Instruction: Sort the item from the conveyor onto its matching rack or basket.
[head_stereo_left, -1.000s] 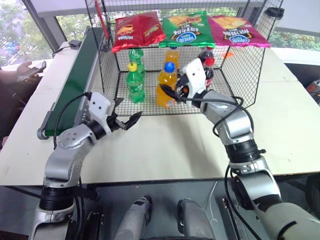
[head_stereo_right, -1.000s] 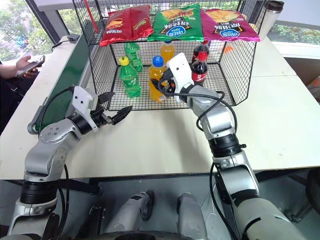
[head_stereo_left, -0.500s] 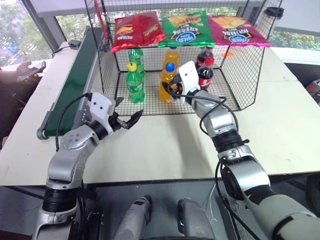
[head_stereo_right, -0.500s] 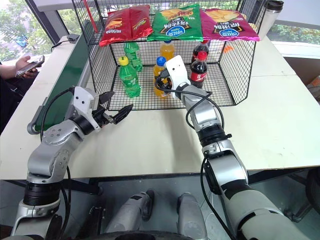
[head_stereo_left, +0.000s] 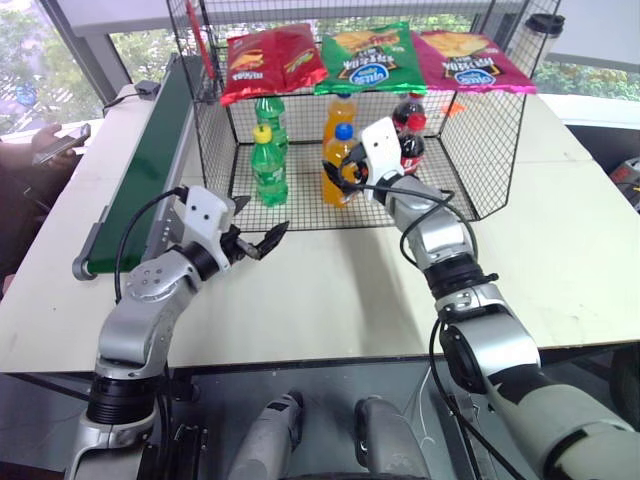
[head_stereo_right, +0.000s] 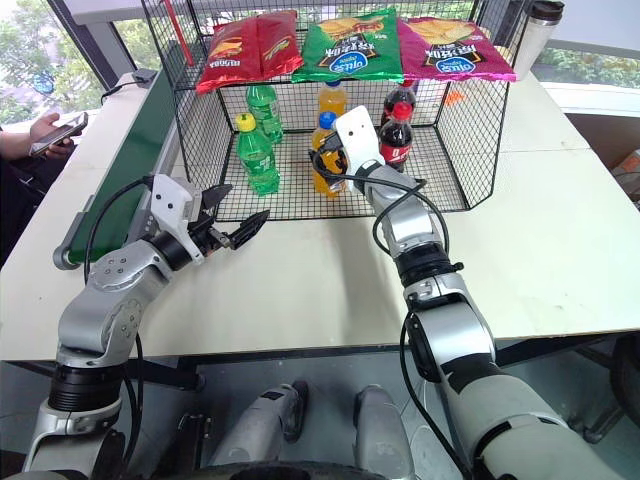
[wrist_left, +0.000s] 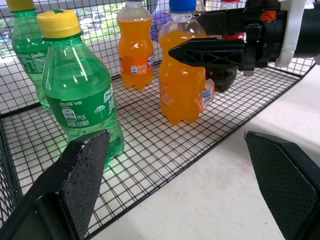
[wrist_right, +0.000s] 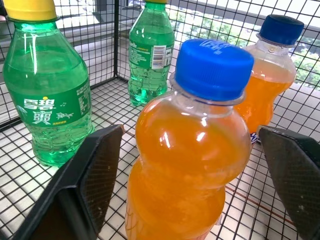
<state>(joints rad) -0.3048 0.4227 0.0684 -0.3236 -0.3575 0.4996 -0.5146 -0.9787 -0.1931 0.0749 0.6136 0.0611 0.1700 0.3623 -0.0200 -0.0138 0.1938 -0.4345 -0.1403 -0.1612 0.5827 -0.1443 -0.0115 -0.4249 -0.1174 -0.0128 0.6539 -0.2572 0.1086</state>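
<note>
Left gripper (head_stereo_left: 250, 232) hovers over the white worktop (head_stereo_left: 330, 290) just in front of the cage, fingers (wrist_left: 80, 180) spread wide, nothing between them, pointing toward the cage opening.

Right gripper (wrist_right: 195, 165) reaches into the black wire-mesh cage (head_stereo_left: 480, 150) lower compartment. In the right wrist view its fingers (wrist_right: 95, 170) stand wide apart, one on each side of the blue-capped orange soda bottle (wrist_right: 192, 150), with a visible gap to the bottle on both sides; not gripping.

The blue-capped orange soda bottle stands upright on the mesh floor (wrist_left: 165, 145), near the front edge of the compartment, about the middle of its width. In the left wrist view one right finger (wrist_left: 210, 52) crosses in front of the bottle's upper body.

To its left: a green Sprite bottle (head_stereo_left: 268, 165) with yellow cap, upright, near the front. Behind that, a second green bottle (head_stereo_left: 271, 112). Behind the soda bottle, another orange bottle (head_stereo_left: 342, 110), upright. On the right side, two cola bottles (head_stereo_left: 412, 135) with red caps, partly hidden by the right wrist.

Flat mesh top carries three chip bags: red (head_stereo_left: 272, 62), green (head_stereo_left: 368, 58), magenta (head_stereo_left: 470, 60).

Dark green conveyor (head_stereo_left: 150, 160) runs along the left of the cage, belt bare. Far left edge: a person's hand (head_stereo_right: 45, 130) holding a phone.
</note>
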